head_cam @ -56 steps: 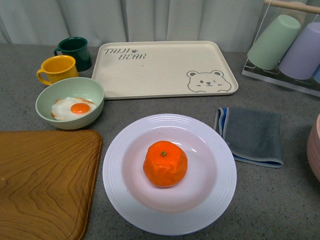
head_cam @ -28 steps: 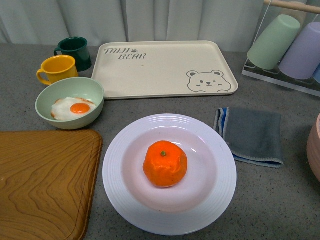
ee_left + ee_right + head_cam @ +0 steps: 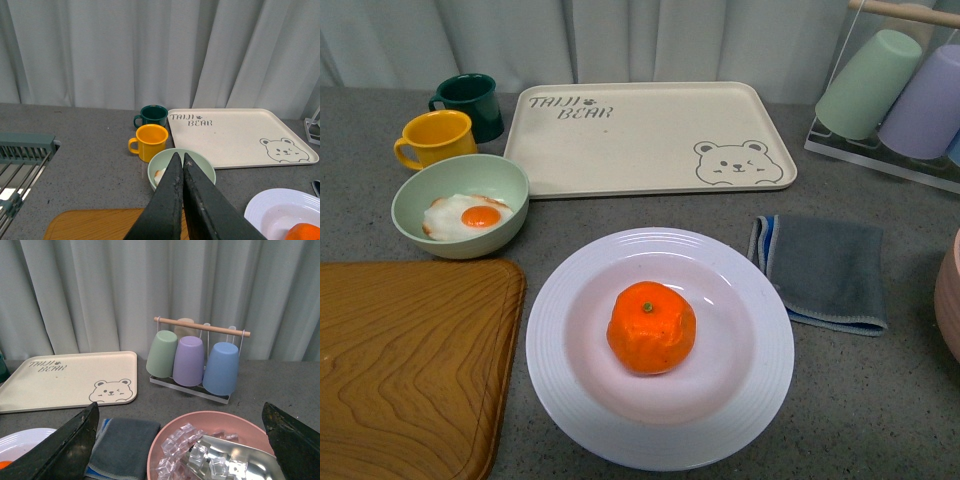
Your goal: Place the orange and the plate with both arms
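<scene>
At the far left of the front view a wooden board (image 3: 410, 370) is lying flat, with a yellow mug (image 3: 435, 137) and a dark green mug (image 3: 470, 103) standing behind it and a pale green bowl (image 3: 460, 180) holding a fried egg (image 3: 467, 216) between them. The left gripper (image 3: 179, 159) is showing only in its own wrist view, where its jaws are pressing together with nothing between them, hanging on the near side of the green bowl; the plate (image 3: 265, 210) and a sliver of the orange (image 3: 305, 233) are lying off to its right, well apart from it. In the front view the plate (image 3: 660, 445) is sitting flat on the grey table, near the camera and in front of the cream tray (image 3: 640, 140). The orange (image 3: 651, 327) is resting in the plate's middle with its green stem spot facing up; being nearly round, it is showing no clear long axis. To the right a grey cloth (image 3: 825, 270) is lying just beside the plate. The right gripper (image 3: 180, 405) is spreading its jaws wide and empty, with the plate's edge (image 3: 20, 440) well off to its left. Only this view is revealing the ice cubes (image 3: 200, 450) in the pink bowl (image 3: 165, 432) and the whole blue cup (image 3: 221, 367) on the rack.
</scene>
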You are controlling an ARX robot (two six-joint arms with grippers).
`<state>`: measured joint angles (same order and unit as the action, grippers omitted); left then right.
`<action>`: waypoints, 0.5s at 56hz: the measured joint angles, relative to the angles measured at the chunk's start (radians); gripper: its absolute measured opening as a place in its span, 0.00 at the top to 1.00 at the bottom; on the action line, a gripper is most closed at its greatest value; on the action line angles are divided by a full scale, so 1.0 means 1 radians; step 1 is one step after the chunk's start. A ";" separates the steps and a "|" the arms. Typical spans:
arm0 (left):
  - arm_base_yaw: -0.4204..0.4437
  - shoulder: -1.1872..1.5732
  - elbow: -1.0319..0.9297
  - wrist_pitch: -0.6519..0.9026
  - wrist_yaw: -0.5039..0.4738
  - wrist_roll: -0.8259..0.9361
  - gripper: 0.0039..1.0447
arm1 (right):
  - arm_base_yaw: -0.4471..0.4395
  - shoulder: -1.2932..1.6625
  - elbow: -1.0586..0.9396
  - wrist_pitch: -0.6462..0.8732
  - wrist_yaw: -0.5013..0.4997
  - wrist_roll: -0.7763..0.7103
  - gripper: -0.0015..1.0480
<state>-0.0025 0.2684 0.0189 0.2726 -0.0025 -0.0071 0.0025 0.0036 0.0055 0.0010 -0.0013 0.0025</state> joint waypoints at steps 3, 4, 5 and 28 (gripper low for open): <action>0.000 -0.015 0.000 -0.016 0.000 0.000 0.97 | 0.000 0.000 0.000 0.000 0.000 0.000 0.09; 0.000 -0.022 0.000 -0.022 0.000 0.000 0.97 | 0.000 0.000 0.000 0.000 0.000 0.000 0.09; 0.000 -0.027 0.000 -0.027 0.000 0.000 0.97 | 0.000 0.000 0.000 0.000 0.000 0.000 0.09; 0.000 -0.091 0.000 -0.089 0.000 0.000 0.61 | 0.000 0.000 0.000 0.000 0.000 0.000 0.09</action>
<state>-0.0025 0.1772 0.0189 0.1837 -0.0025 -0.0074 0.0025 0.0036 0.0055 0.0010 -0.0013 0.0025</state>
